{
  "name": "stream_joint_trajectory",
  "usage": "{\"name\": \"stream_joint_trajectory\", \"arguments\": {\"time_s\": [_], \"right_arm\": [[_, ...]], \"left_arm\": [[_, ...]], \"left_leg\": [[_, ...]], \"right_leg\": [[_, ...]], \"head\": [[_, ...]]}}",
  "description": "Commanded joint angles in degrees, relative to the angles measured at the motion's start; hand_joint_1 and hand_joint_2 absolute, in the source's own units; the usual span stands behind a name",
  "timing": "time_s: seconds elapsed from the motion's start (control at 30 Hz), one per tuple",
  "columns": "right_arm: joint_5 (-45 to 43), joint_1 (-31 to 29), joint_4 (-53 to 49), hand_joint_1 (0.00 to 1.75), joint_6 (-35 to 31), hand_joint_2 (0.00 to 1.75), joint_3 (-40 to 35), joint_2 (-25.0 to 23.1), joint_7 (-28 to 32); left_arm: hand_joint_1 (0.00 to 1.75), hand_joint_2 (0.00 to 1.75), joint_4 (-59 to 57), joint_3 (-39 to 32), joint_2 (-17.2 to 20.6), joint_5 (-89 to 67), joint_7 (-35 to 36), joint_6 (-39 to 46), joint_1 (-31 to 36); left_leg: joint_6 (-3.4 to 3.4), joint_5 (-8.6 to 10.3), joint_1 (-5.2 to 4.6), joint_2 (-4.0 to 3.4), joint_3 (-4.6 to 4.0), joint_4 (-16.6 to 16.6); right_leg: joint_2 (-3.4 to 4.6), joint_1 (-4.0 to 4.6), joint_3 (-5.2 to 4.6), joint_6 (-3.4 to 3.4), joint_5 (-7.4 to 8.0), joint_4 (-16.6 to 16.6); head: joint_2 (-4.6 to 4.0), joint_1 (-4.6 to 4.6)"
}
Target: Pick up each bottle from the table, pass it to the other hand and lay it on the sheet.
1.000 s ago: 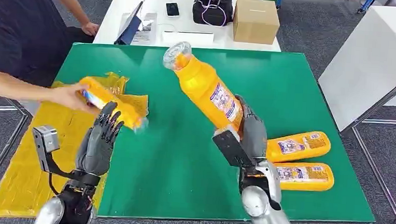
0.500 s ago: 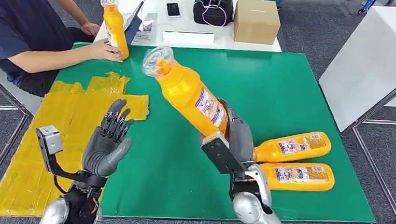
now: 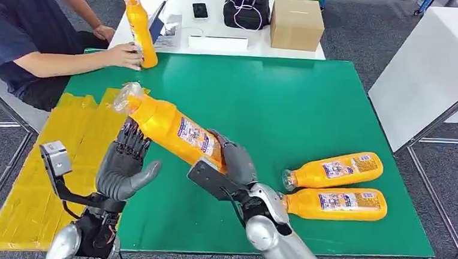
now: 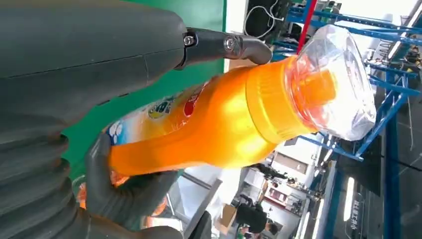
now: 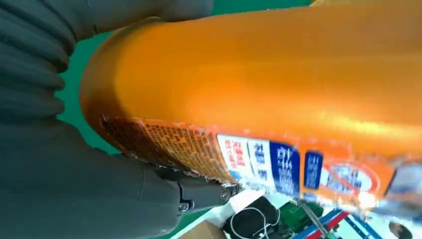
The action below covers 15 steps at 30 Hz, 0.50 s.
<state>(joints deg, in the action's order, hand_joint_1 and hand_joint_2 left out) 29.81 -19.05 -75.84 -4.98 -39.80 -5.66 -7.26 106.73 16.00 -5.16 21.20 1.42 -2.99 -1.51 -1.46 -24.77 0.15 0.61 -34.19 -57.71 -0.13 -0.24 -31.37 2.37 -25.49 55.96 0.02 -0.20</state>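
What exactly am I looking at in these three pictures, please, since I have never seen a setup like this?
This is a humanoid robot with two silver arms. The wide picture comes from a camera high on its body, looking down at a green table. The two close-ups come from cameras at its wrists, so they look turned and crowded.

The right robot hand holds an orange bottle by its lower end, tilted with the clear cap toward the left robot hand. That hand is open right under the bottle; the left wrist picture shows the bottle close in front of it, not in its fingers.

Two more bottles lie on the table. A crumpled yellow sheet covers the table's left edge. A seated person steadies another bottle upright at the far corner.
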Motion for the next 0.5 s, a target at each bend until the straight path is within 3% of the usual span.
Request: {"name": "stream_joint_trajectory", "arguments": {"time_s": [0.03,0.5], "right_arm": [[4.19,-5.81,7.54,1.75,-1.68,1.75,-8.93,-1.88,-1.20],[2.54,-9.27,11.02,1.75,-5.15,1.75,-17.51,-4.01,-2.06]], "left_arm": [[0.00,1.75,-2.03,3.64,1.83,1.40,-0.57,0.78,2.47],[0.00,1.75,-3.87,7.97,2.91,2.85,-1.51,5.40,4.60]], "left_leg": [[0.10,-0.04,0.05,-0.17,0.16,0.01],[0.05,0.00,0.03,-0.03,0.04,0.02]], "right_leg": [[0.12,0.06,0.13,-0.07,-0.01,-0.02],[0.00,0.02,0.00,-0.03,-0.01,-0.02]], "head": [[0.00,0.00],[0.00,0.00]]}}
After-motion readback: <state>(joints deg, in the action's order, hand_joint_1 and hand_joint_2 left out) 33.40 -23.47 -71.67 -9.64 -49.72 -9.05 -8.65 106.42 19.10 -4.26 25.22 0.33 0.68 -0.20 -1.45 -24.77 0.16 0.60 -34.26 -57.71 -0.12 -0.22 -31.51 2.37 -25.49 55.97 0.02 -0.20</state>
